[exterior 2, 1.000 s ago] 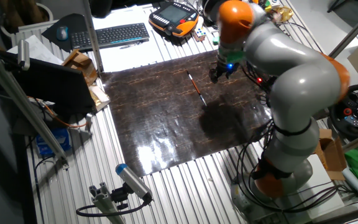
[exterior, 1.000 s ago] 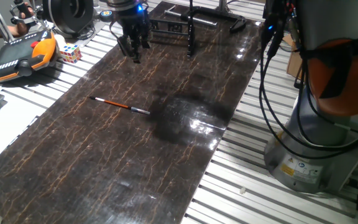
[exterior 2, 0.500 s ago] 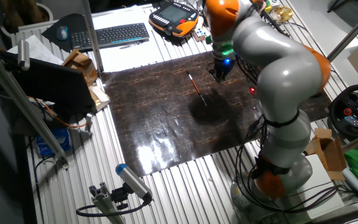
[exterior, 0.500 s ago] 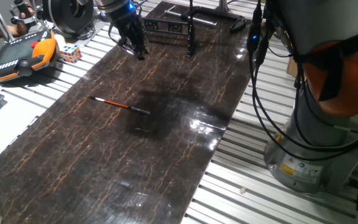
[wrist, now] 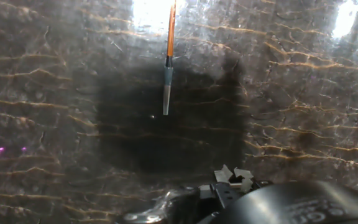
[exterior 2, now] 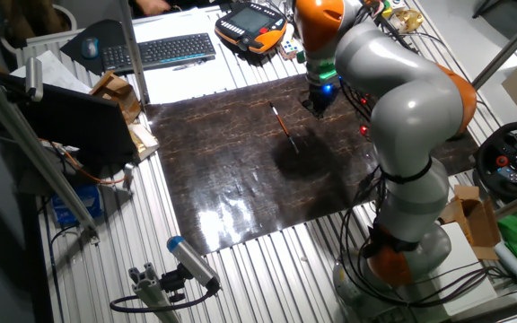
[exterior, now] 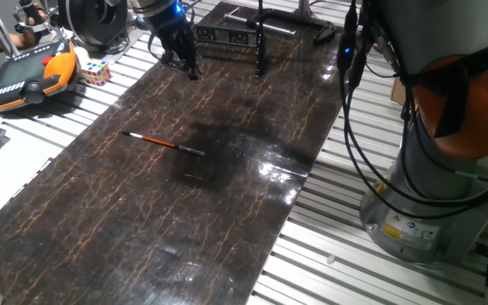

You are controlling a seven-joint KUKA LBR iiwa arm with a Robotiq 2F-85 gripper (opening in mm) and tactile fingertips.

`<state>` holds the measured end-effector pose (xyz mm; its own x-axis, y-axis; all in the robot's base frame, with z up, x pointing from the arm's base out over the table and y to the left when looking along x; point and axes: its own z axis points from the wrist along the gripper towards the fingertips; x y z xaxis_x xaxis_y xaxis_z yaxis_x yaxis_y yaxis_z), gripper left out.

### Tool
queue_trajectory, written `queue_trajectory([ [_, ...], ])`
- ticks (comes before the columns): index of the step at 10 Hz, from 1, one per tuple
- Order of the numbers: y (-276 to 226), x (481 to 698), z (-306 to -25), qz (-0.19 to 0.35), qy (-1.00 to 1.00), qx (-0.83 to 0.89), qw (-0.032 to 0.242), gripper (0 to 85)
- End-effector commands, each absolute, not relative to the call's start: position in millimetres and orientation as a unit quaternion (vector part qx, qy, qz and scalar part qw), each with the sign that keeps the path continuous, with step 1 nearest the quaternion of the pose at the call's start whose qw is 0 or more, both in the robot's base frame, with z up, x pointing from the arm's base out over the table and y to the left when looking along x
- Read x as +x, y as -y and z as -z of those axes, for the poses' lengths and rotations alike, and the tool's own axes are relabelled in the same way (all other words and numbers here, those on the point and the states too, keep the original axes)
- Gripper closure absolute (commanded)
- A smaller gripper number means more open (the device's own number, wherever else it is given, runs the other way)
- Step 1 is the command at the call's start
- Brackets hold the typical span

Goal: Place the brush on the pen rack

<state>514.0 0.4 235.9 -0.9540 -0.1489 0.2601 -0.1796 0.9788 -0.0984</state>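
Note:
The brush [exterior: 163,142] lies flat on the dark marbled table [exterior: 227,220], orange-red handle to the left and silvery tip to the right. In the other fixed view the brush [exterior 2: 284,121] lies just left of my gripper [exterior 2: 317,106]. My gripper [exterior: 186,66] hangs tilted over the table's far end, well behind the brush, shut and holding nothing. The hand view shows the brush [wrist: 168,56] at top centre, its handle running out of frame. The pen rack [exterior: 261,36], a low black frame, stands at the far end, right of my gripper.
A round black spool [exterior: 91,17], a colour cube [exterior: 94,72] and an orange-black pendant [exterior: 24,80] sit off the table's far left. Cables [exterior: 354,93] hang by the robot base [exterior: 422,212] on the right. A keyboard [exterior 2: 160,49] lies beyond the table.
Since a second ago the arm has swung round and my gripper has tilted. The brush has not moved. My gripper has shut over the last half second.

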Motion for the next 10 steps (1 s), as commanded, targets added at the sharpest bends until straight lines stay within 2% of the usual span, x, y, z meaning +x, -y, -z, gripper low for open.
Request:
queue_trajectory([
  [1,-0.5,514.0,-236.0,-0.062,0.987,0.073,0.126,83.7],
  [6,-0.1,513.7,-235.9,-0.062,0.989,0.051,0.12,84.0],
  [7,-0.1,513.7,-235.9,-0.058,0.99,0.051,0.115,84.0],
  [8,-0.1,513.7,-235.9,-0.037,0.994,0.047,0.097,84.0],
  [9,-0.1,513.7,-235.9,-0.035,0.993,0.048,0.103,84.0],
  [10,-0.1,513.7,-235.9,-0.029,0.99,0.048,0.128,84.0],
])
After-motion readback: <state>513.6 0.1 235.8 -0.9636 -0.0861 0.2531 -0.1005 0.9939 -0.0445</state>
